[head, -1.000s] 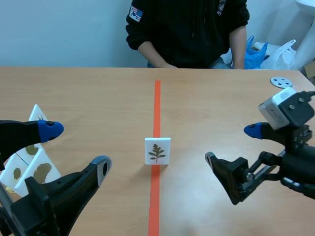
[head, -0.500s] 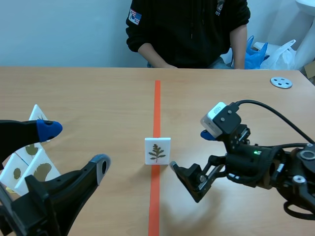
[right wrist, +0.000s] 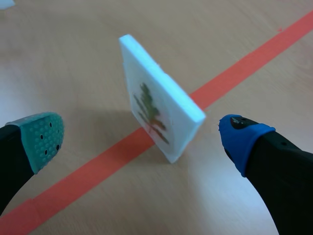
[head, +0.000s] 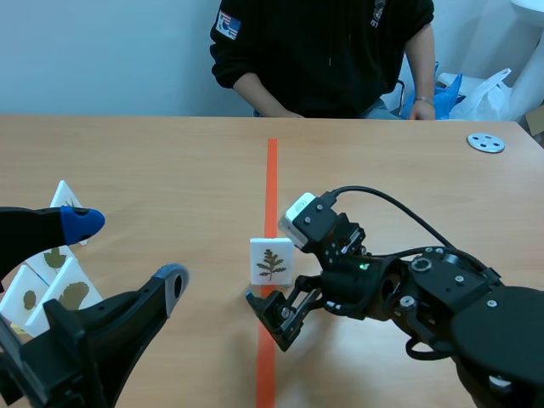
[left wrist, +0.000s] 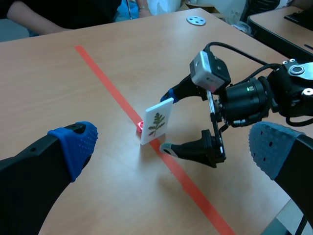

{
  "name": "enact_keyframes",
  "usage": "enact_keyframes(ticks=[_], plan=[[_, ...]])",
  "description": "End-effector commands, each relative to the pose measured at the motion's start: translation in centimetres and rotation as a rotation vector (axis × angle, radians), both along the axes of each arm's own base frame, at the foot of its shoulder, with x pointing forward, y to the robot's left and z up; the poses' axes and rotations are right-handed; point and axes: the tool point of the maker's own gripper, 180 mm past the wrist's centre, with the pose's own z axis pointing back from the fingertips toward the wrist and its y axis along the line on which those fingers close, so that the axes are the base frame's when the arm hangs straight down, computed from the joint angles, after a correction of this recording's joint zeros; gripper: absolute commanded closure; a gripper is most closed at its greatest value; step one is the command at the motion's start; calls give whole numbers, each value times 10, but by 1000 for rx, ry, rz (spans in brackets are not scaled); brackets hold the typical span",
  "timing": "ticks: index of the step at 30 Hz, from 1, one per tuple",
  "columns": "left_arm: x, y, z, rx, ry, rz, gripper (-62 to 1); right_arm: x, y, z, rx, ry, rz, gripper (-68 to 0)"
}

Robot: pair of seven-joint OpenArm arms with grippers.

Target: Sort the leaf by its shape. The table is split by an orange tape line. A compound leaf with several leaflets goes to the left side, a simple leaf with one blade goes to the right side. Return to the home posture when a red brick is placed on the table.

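Beyond the right pincer point(head: 276, 276), across the worktop point(head: 153, 161), sits a person point(head: 323, 51); a grey disc point(head: 485, 142) lies far off to its outer side. Several leaf cards point(head: 51, 280) stand beside the left pincer point(head: 129, 252), whose fingers are spread wide on nothing. The right arm lies low, and its fingers point(right wrist: 41, 137) stand apart on either side of the leaf card point(right wrist: 156, 110) without touching it. The card stands upright on the orange tape line point(head: 271, 170), its long axis vertical, the leaf's stem down and its printed face toward the robot.
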Motion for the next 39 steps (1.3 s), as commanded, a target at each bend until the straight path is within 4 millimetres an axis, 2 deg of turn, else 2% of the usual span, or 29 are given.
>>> enact_keyframes(ticks=[1,11,15,18,25,31,35,39], plan=[[2,-1,7,-24,-23,5,-623,11,3,14,18,-48,-4,-646],[2,-1,7,-24,-23,6,-623,11,4,14,13,-64,-5,-329],[3,0,7,-22,-23,12,-623,11,4,13,7,-65,-2,-257],[3,0,7,-22,-23,14,-623,11,4,13,6,-65,-2,-176],[3,1,7,-20,-23,20,-623,11,4,13,6,-66,-2,-51],[3,1,6,-17,-23,19,-623,18,-2,26,17,-103,-19,-35],[3,1,6,-16,-23,19,-623,25,-17,50,29,-165,-50,-35],[3,1,6,-16,-23,19,-623,28,-40,77,49,-223,-104,-35]])
